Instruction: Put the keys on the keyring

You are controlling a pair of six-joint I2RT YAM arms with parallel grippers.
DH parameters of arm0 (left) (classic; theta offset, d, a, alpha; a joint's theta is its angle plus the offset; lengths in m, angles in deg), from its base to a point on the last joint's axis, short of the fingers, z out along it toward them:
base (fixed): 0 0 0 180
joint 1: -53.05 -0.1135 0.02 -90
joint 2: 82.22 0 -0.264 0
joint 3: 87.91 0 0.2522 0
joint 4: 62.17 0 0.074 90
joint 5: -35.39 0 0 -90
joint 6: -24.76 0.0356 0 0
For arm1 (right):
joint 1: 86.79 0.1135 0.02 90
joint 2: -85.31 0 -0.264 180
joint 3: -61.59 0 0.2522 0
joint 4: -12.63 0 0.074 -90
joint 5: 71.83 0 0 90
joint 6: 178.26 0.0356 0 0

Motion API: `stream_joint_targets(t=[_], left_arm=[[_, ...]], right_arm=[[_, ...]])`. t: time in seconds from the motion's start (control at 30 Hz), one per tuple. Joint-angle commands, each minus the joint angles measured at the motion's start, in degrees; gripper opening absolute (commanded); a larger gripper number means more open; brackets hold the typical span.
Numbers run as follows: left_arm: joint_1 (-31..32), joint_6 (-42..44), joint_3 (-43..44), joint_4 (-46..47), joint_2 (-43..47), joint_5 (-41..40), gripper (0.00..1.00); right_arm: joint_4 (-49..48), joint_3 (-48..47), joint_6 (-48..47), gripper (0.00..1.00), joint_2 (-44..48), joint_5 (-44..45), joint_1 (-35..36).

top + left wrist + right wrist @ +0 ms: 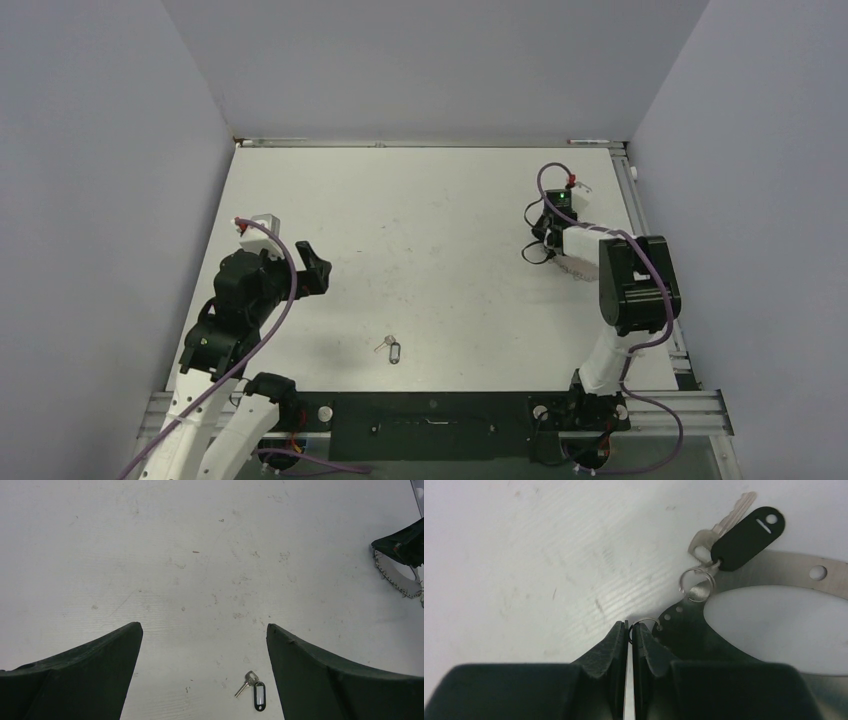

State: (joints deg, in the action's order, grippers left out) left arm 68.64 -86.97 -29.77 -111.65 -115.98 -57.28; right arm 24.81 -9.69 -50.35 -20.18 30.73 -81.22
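A small silvery key (246,682) joined to a black tag (259,696) lies on the table near the front middle (390,348). My left gripper (203,626) hangs open over the table, to the left of the key and farther back, nothing between its fingers. At the right, a flat silvery keyring plate (774,565) with small holes lies on the table. A small split ring (650,622) hooks through one hole, and my right gripper (629,626) is shut on that ring. A second split ring (696,585) on the plate carries another key (719,527) and a black tag (746,537).
The white table (440,220) is walled by grey panels on three sides. A metal rail (640,220) runs along the right edge beside the right arm. The arm bases stand on a black bar (430,412) at the near edge.
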Motion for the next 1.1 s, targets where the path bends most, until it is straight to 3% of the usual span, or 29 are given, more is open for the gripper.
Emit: stream_joint_targets(t=[0.0, 0.13, 0.6, 1.07], left_arm=[[-0.35, 0.91, -0.15, 2.41, 0.70, 0.13, 0.93], [-0.45, 0.92, -0.30, 2.68, 0.96, 0.23, 0.93], [-0.44, 1.40, -1.12, 3.80, 1.90, 0.95, 0.92], [-0.61, 4.18, -4.75, 11.70, 8.88, 15.15, 0.89]], right_arm=[[-7.46, 6.10, -7.06, 0.05, 7.54, -11.87, 1.73], [-10.06, 11.44, -8.24, 0.05, 12.74, -18.96, 3.10], [-10.88, 14.46, -14.03, 0.05, 25.75, -39.53, 11.88], [-5.06, 8.91, -21.57, 0.05, 34.59, -57.29, 19.21]])
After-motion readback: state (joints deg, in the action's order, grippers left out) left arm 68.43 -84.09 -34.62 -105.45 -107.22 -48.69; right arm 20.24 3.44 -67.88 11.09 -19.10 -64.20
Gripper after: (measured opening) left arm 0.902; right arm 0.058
